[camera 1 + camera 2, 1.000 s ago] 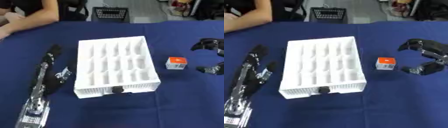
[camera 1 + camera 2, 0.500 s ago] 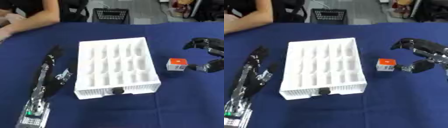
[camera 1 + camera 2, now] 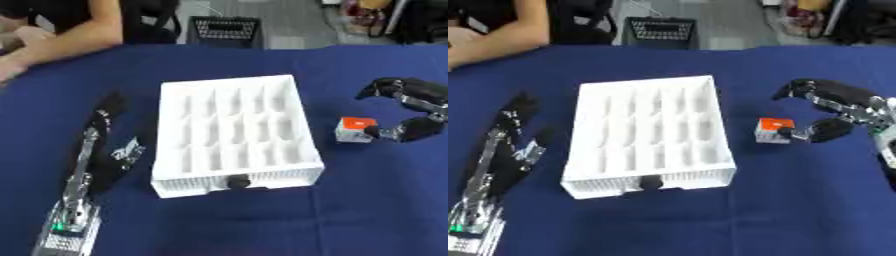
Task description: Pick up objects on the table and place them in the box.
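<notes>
A deep blue cloth covers the table, soft and matte, with barely a wrinkle. Beyond the far edge there's a grey floor and a black wire basket standing on it.

Centre stage sits the box, white plastic, rectangular, split into rows of small square compartments, with ribbed side walls and a dark round knob on the near face.

Over to the right of the box, well apart from it, lies the cube, small, white-sided with an orange top. And here's the right hand, black and glossy with silver at the joints, reaching in from the right edge. Its fingers arch wide above and beyond the cube, and the thumb tip is right at the cube's right side, touching or nearly so. The hand is spread, not clamped on anything.

Along the left, the left hand hovers outstretched above the cloth, fingers straight, pointing away.
</notes>
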{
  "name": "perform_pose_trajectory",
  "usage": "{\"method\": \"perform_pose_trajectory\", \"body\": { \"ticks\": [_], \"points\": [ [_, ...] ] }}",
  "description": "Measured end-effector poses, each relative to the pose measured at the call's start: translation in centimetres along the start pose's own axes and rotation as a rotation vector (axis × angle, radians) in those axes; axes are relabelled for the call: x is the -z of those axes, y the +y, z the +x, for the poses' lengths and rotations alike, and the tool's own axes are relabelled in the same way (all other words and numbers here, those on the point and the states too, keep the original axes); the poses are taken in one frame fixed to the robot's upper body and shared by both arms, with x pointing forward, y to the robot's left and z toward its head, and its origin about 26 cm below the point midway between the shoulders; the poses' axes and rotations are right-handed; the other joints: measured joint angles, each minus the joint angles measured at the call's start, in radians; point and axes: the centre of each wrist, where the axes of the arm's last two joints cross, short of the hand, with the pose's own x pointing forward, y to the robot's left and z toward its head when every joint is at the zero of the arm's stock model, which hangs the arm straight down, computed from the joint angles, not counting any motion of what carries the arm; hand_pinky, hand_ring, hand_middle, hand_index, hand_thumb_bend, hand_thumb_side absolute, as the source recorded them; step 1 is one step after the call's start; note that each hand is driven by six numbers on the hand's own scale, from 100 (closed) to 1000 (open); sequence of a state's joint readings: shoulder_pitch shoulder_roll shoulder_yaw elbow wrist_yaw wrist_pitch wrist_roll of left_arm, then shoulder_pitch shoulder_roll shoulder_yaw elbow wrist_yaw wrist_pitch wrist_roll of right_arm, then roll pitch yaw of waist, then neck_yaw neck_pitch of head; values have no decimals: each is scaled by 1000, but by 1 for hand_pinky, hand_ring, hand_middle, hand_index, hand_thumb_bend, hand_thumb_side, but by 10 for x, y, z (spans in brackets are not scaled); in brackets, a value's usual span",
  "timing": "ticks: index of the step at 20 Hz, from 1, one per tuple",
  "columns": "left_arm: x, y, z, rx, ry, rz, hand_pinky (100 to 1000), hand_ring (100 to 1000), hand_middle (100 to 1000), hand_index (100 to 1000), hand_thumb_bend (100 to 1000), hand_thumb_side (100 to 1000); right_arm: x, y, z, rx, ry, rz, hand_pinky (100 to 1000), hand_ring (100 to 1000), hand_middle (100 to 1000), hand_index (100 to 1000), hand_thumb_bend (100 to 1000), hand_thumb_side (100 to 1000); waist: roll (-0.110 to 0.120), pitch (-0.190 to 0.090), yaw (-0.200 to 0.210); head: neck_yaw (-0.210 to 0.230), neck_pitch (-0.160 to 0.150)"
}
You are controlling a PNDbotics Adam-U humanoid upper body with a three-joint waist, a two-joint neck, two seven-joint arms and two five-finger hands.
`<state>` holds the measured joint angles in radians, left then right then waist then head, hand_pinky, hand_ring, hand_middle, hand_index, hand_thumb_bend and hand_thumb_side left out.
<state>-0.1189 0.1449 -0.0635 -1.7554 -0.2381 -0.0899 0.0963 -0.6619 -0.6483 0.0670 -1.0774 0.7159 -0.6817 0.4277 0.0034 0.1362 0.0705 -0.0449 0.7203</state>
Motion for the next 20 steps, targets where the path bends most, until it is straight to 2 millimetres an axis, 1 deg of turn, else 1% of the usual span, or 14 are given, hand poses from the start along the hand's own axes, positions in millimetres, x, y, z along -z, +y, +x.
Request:
{"method": "perform_pose_trajectory", "body": {
  "ticks": [7, 14, 19, 20],
  "points": [
    [0, 0, 0, -3, -1, -1, 1000, 927, 908, 1000, 792, 649, 5, 19, -9, 32, 47, 59, 1000, 862, 806, 897, 391, 726, 1, 0, 3, -7, 0],
    [0, 0, 0, -4, -1, -2, 1000, 928, 908, 1000, 790, 651, 3, 38, -16, 40, 80, 115, 1000, 858, 803, 895, 391, 733, 2, 0, 4, -9, 0],
    [0, 0, 0, -4, -1, -2, 1000, 928, 908, 1000, 789, 651, 2, 45, -18, 36, 82, 130, 1000, 855, 794, 886, 388, 731, 2, -1, 4, -9, 0],
    [0, 0, 0, -4, -1, -2, 1000, 928, 908, 1000, 789, 651, 2, 45, -18, 33, 81, 130, 1000, 850, 776, 880, 383, 726, 2, -1, 4, -9, 0]
  ]
}}
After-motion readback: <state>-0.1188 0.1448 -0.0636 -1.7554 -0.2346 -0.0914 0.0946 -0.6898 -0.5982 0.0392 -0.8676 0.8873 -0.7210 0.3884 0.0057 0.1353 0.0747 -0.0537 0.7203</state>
